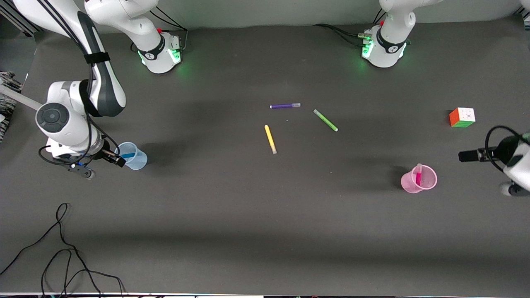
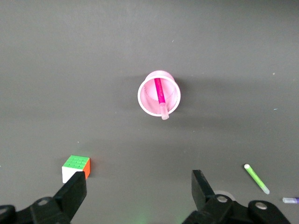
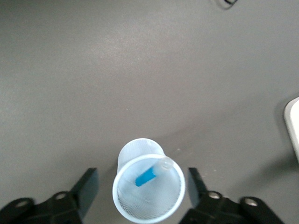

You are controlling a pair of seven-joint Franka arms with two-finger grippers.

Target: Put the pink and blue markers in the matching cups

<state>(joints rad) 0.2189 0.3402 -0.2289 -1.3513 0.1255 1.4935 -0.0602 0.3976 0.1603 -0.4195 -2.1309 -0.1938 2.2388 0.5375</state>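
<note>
The right tool [image 3: 140,196] hangs released over the light blue cup [image 1: 133,155] at the right arm's end of the surface [image 1: 232,207], the blue marker [image 3: 152,171] leaning inside; lifting straight up should avoid tipping it. The left tool [image 2: 140,196], fingers spread and empty, moves high over the table near the cube [image 2: 76,168]. The pink marker [image 1: 418,176] stands slanted in the pink cup [image 1: 419,180], pale cap above the rim.

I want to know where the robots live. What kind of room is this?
Probably a robot lab: two white arms bolted to a dark-covered table, loose cables trailing at its edge, and practice props like the pink cup and puzzle cube.
</note>
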